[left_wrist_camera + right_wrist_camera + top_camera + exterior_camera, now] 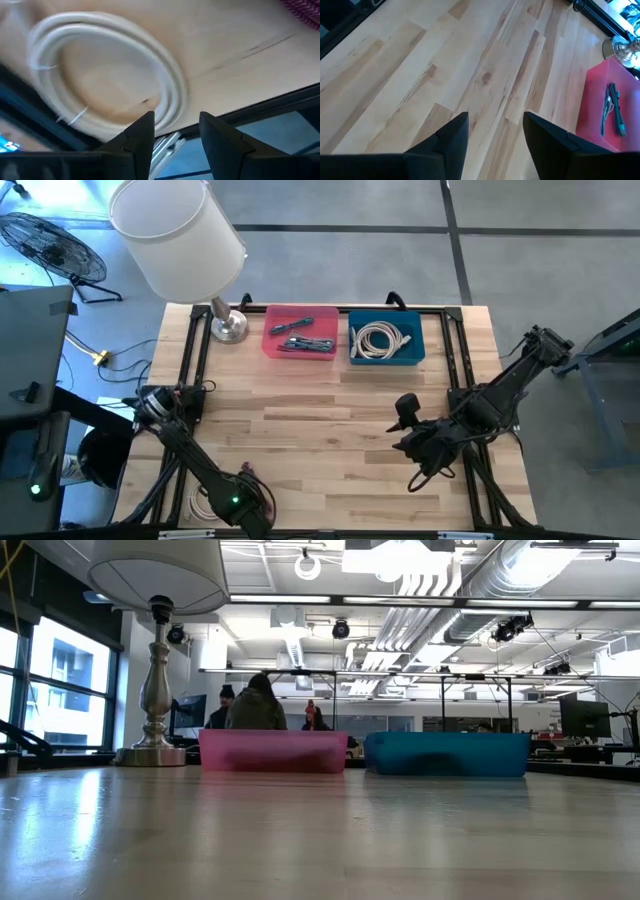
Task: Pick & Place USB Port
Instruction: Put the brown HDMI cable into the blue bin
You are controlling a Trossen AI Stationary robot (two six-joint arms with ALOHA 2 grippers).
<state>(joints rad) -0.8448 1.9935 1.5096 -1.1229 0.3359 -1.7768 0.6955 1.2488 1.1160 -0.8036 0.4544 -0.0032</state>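
A white coiled cable (pixel 100 65) lies flat on the wood by the table's near left corner (pixel 200 505). My left gripper (pixel 175 131) hovers open just beside the coil, its fingers over the table's near edge, touching nothing (pixel 222 502). My right gripper (pixel 495 135) is open above bare wood on the table's right half (pixel 405 412). The pink bin (pixel 300 332) holds dark cables (pixel 612 112). The blue bin (pixel 386 340) holds a white coiled cable (pixel 378 340). The low view shows neither gripper.
A lamp with a white shade (pixel 180 240) stands on its metal base (pixel 228 328) at the far left, next to the pink bin. A magenta braided thing (pixel 305 10) lies near the left gripper. Black rails (pixel 455 370) frame the table. People sit beyond the bins (pixel 255 705).
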